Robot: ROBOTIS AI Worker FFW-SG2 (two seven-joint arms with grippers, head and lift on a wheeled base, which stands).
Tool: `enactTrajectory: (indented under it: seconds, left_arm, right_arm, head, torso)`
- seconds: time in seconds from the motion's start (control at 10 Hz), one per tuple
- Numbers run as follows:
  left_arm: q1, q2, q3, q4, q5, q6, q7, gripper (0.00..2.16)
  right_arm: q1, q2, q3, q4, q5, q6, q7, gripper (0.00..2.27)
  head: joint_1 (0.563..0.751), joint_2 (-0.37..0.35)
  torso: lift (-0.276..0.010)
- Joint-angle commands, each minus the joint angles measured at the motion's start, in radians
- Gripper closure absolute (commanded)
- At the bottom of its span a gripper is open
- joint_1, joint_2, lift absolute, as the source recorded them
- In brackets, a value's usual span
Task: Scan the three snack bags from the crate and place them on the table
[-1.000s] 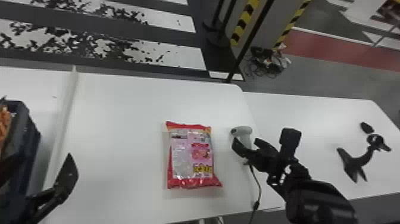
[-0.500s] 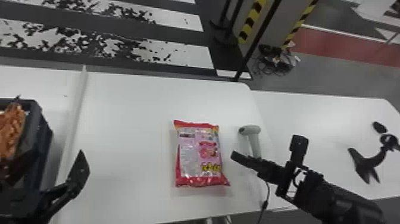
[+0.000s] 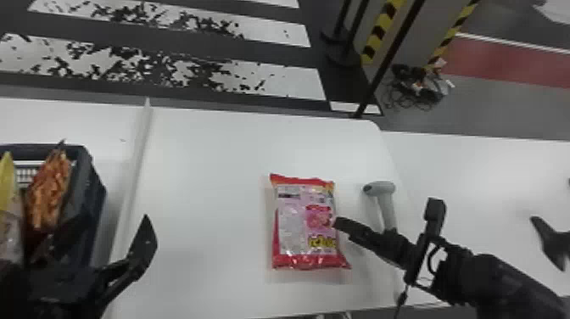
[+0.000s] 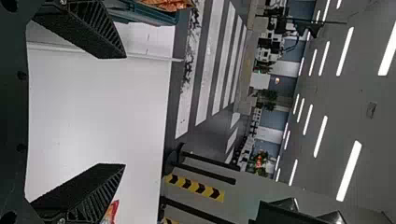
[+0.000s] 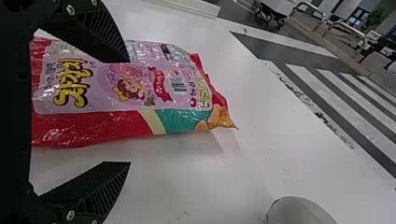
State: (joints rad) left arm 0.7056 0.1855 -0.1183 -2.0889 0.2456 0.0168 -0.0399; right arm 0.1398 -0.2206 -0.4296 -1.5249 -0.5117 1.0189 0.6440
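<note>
Your right gripper point(image 5: 129, 112) has moved off the scanner point(image 3: 385, 189) and toward the red-and-pink snack bag point(image 3: 305, 225); in the head view its tip now reaches the bag's near side edge, where a second ago it was over the scanner's handle. Its fingers stand wide apart and clamp nothing, with one of them in front of the bag's printed face in the wrist view. The bag lies flat on the table point(image 3: 212, 191), just beside the scanner, which rests there too with its cable trailing off. The head view has also swung to your left, so more of the crate point(image 3: 96, 199) has come in, with an orange snack bag point(image 3: 48, 191) and a yellow snack bag point(image 3: 6, 182) standing in it. Your left gripper point(image 4: 124, 111) is beside the crate, well spread and empty. Taken together, you seem to be between items: the scanner looks set down, one bag is out, and two look still to be done. You can't tell from this whether the bag on the table has been scanned, so check that before counting it. If the right arm goes on across, keep its fingers clear of the soft pack, which could slide or crumple, and watch that the cable doesn't drag the scanner.
</note>
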Motion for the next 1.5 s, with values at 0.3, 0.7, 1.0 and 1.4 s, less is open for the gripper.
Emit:
enactTrajectory:
  seconds: [0.3, 0.7, 1.0, 1.4]
  left_arm:
    - [0.000, 0.000, -0.007, -0.013, 0.000, 0.004, 0.000, 0.03]
    - [-0.005, 0.000, -0.007, -0.003, -0.002, 0.010, -0.002, 0.03]
    - [-0.002, 0.000, -0.007, 0.000, -0.002, 0.010, -0.002, 0.03]
    - [0.012, -0.008, -0.012, -0.008, -0.014, 0.013, -0.002, 0.03]
  right_arm:
    - [-0.048, -0.008, 0.083, 0.095, 0.085, -0.154, 0.031, 0.40]
    - [-0.060, -0.022, 0.083, 0.129, 0.122, -0.188, 0.063, 2.24]
    - [-0.029, -0.020, 0.083, 0.072, 0.104, -0.179, 0.065, 2.25]
    - [-0.006, 0.001, -0.011, -0.011, -0.014, -0.188, 0.066, 2.25]
  head:
    - [0.695, -0.198]
    - [0.695, -0.210]
    - [0.695, -0.216]
    - [0.695, -0.212]
  torso:
    - [-0.062]
    - [-0.062]
    - [-0.062]
    - [-0.062]
